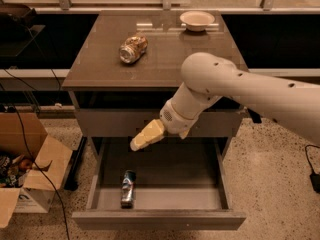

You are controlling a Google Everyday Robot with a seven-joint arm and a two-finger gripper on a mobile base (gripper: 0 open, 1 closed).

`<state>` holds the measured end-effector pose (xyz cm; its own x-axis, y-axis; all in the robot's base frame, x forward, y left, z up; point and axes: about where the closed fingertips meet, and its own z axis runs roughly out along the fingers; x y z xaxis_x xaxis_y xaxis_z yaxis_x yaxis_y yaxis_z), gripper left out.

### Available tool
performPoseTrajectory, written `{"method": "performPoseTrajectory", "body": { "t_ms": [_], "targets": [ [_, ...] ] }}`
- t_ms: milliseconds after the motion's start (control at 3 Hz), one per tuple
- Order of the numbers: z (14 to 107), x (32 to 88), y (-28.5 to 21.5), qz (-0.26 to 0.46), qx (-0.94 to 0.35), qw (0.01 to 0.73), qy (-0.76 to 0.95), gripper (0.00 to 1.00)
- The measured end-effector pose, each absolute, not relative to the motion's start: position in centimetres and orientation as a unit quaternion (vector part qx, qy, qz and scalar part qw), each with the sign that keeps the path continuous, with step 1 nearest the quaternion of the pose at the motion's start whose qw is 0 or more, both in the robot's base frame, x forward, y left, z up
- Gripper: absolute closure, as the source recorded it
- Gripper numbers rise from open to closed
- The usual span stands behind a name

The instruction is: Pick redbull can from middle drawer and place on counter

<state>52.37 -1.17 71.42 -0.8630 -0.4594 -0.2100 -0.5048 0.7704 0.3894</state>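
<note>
The redbull can (128,188), slim and blue-and-silver, lies on its side on the bare floor of the open middle drawer (160,219), near its front left. My gripper (136,145) hangs above the drawer's back left, a hand's width above and behind the can, holding nothing. My white arm reaches in from the right across the cabinet front. The counter (165,64) is the glossy grey-brown cabinet top above.
A fat gold-brown can (133,49) lies on its side on the counter's left half. A white bowl (197,20) stands at the counter's back right. An open cardboard box (25,169) sits on the floor to the left, with cables nearby.
</note>
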Motion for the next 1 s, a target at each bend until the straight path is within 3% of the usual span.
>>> {"method": "performPoseTrajectory", "body": {
  "t_ms": [1000],
  "targets": [
    [58.9,51.3,1.8,0.238,-0.136,-0.051,0.960,0.00]
  ]
}}
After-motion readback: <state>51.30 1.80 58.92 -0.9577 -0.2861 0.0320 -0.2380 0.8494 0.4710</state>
